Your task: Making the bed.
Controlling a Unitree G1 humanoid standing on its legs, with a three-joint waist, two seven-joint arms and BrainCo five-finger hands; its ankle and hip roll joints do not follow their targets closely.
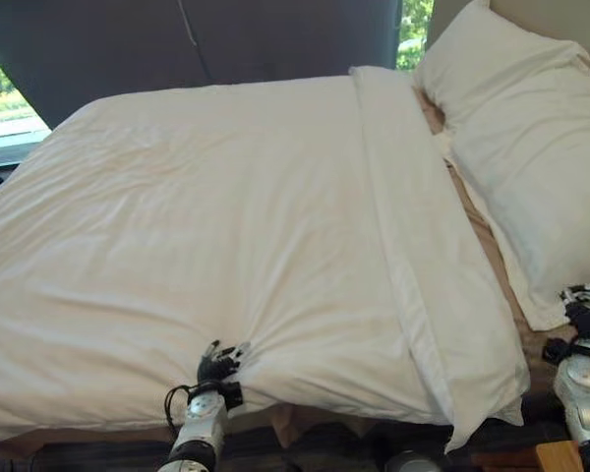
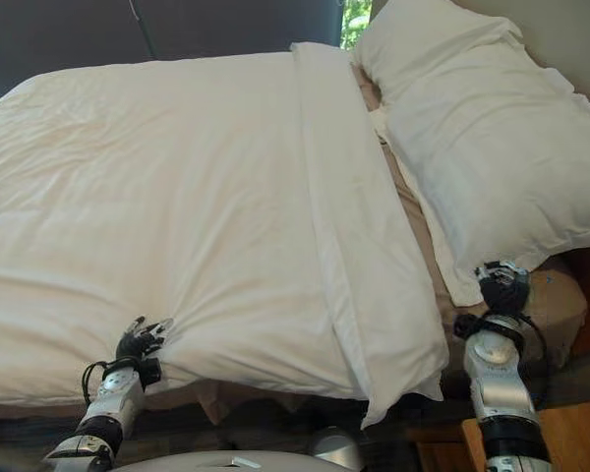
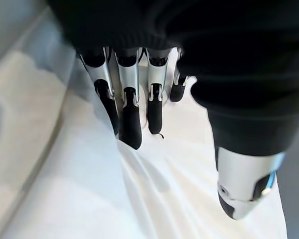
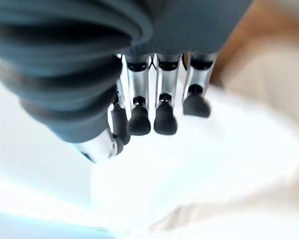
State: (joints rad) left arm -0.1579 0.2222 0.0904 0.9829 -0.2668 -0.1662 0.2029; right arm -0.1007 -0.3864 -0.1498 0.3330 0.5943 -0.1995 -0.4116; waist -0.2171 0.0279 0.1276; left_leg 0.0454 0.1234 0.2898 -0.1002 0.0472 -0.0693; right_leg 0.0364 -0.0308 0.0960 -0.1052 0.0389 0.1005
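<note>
A white duvet point(image 1: 226, 226) lies spread over the bed, with a folded-back band point(image 1: 403, 216) near the head end. A large white pillow point(image 2: 472, 138) lies at the head, on the right. My left hand point(image 1: 219, 364) rests on the duvet's near edge, where creases fan out from it. In the left wrist view its fingers point(image 3: 130, 124) are straight with their tips on the cloth, and the thumb point(image 3: 244, 184) stands apart. My right hand point(image 2: 501, 287) is at the pillow's near corner. Its fingers point(image 4: 164, 117) are curled nearly shut over the white cloth.
Tan sheet point(image 2: 413, 211) shows between the duvet's band and the pillow. A dark curtain point(image 1: 275, 39) hangs beyond the bed's far side, with a window point(image 1: 0, 93) at the left. A wooden piece point(image 2: 560, 433) stands by the near right corner.
</note>
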